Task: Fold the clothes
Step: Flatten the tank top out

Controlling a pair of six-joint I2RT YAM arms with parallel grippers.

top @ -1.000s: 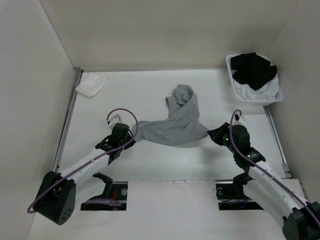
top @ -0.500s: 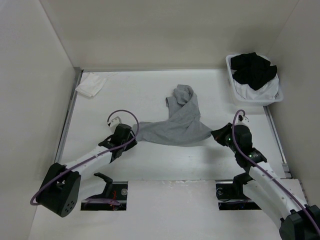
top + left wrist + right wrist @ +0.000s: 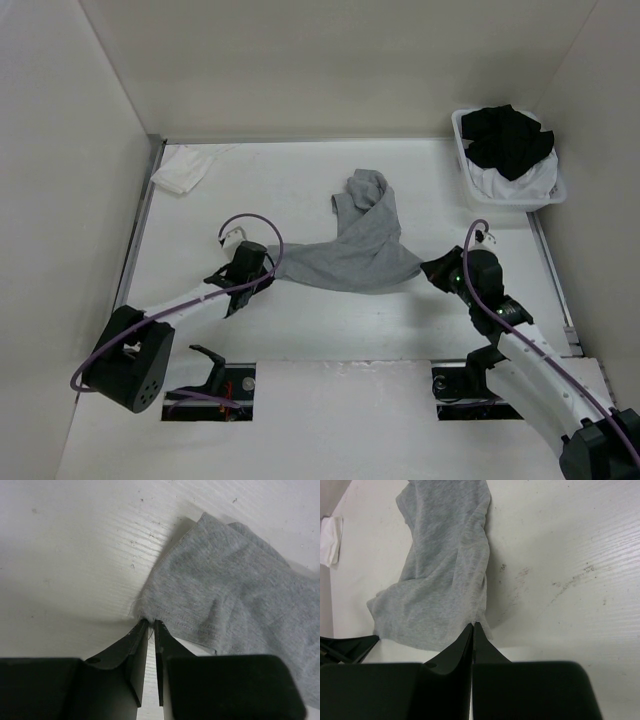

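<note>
The left end effector (image 3: 150, 624) sits low over the bench (image 3: 300, 325), its two dark fingers drawn almost together with only a thin slit between them. The grey top (image 3: 235, 595) lies directly ahead of its tips. A stitched hem corner meets the fingertips right at the slit, but I cannot tell whether any fabric is actually pinched there. From that corner the fabric spreads away ahead and to the right of the fingers, flat against the bench, with a second layer showing at its far edge.

The right end effector (image 3: 473, 626) is clenched, fingers pressed together with no gap, and the opposite edge of the top is caught at their very tips. Beyond these tips the fabric runs up and leftward as a long rumpled band — wider near the fingers, narrowing and bunching toward its far end.

In the overhead view the two end effectors face each other across the top, which lies between them. Its lower edge is drawn out towards each of them, and the rest trails off in a twisted heap well beyond both, toward the back of the bench.

A small white cloth (image 3: 182, 172) lies far past the left end effector, at the rear left corner. A white basket (image 3: 557, 190) stands well beyond the right end effector at the rear right, holding a black garment (image 3: 510, 140) on top of something white.
</note>
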